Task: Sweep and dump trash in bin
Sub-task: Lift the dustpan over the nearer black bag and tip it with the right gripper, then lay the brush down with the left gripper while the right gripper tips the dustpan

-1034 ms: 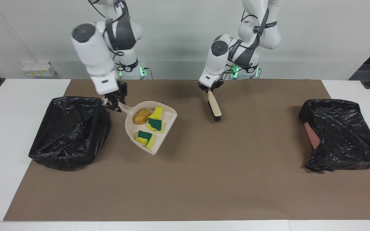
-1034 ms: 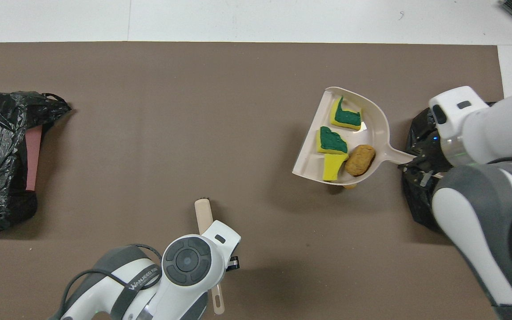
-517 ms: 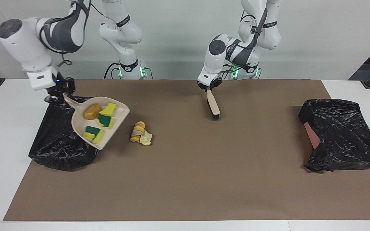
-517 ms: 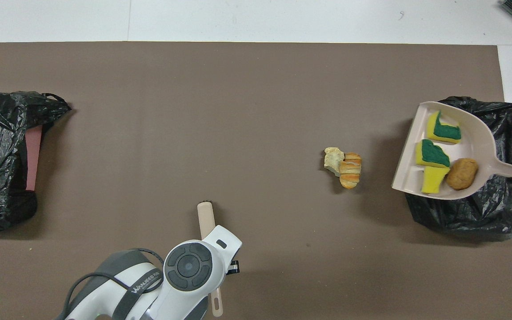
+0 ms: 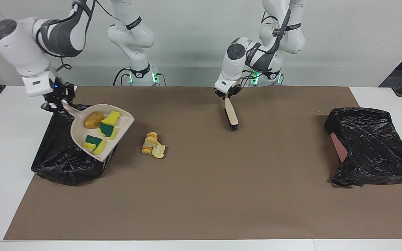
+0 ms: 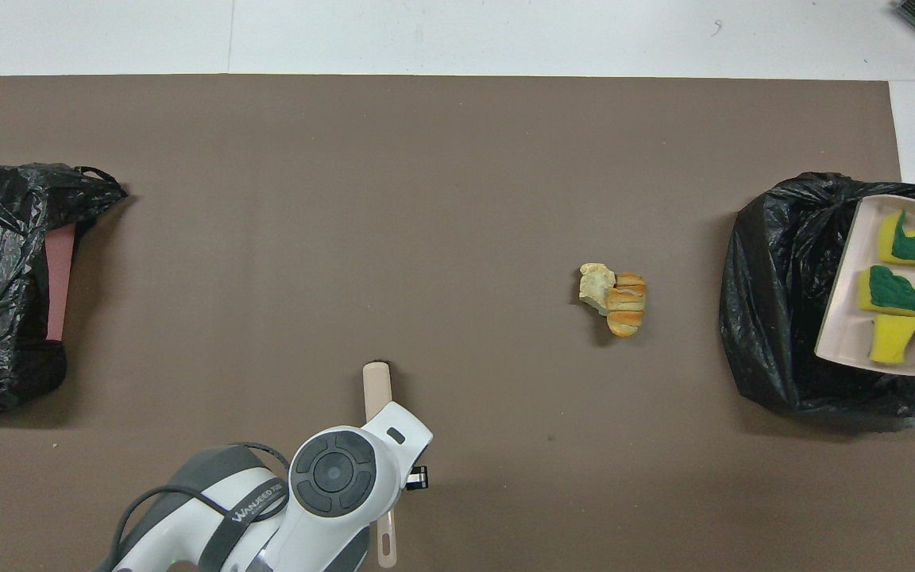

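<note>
Over the black-bagged bin (image 5: 65, 153): loaded beige plastic dustpan (image 5: 79, 139), undumped.
Right gripper (image 5: 55, 101) clamps its handle; left gripper's (image 5: 227, 94) jaw state unclear at beige brush (image 5: 231, 116); pale bread-like pieces (image 5: 153, 145) remain unswept.

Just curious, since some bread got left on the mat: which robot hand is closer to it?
Left. The right gripper holds the dustpan over the bin bag beside the bread pieces; the left gripper, at the brush, seems closer.

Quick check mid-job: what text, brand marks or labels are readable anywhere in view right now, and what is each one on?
"WANJEED FAB...": dark wrist band of the left arm, overhead view; partly readable, the end is cut off.
Small dark lettering on the left arm's upper link, facing view: too small to read.
No text shows on the dustpan, brush or bin bags.
</note>
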Motion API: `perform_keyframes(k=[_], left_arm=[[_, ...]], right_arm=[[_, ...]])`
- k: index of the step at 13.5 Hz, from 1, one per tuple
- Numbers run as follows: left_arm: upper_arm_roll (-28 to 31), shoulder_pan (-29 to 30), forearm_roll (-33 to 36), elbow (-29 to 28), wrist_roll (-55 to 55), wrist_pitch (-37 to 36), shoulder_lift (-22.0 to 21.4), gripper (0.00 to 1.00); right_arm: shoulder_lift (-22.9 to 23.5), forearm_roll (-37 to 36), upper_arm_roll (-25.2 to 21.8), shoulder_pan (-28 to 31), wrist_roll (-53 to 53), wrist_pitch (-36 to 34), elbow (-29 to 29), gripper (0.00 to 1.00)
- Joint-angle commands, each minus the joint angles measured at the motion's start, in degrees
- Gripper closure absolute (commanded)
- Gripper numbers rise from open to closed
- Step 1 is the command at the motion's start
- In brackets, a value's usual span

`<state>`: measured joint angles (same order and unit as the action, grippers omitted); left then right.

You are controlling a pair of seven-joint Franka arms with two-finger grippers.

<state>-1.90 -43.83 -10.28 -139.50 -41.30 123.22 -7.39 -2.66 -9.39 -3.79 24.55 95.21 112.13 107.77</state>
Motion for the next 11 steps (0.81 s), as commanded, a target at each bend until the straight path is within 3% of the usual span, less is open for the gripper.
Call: perform_keyframes(k=[1, 4, 7, 11], left_arm=[[0.5, 4.1, 0.0, 3.2, 1.3, -0.2, 1.7, 0.00], [0.6, 8.9, 0.4, 7.3, 2.4, -0.3, 2.4, 0.00], [0.7, 15.9, 0.4, 11.2, 11.4, -1.2, 3.9, 0.00], [0.7, 26.8, 0.4, 13.8, 26.1, -1.5, 3.7, 0.00]], right_arm=[[-0.2, -5.7, 0.9, 0.2, 1.1, 0.7, -0.3, 1.00], [0.2, -21.4, 1.9, -4.0, 2.4, 1.6, 0.3, 1.00], [0.4, -23.2, 1.8, -5.4, 2.5, 1.9, 0.2, 1.00], [0.8, -32.8, 1.9, -8.5, 1.6, 3.3, 0.1, 1.00]])
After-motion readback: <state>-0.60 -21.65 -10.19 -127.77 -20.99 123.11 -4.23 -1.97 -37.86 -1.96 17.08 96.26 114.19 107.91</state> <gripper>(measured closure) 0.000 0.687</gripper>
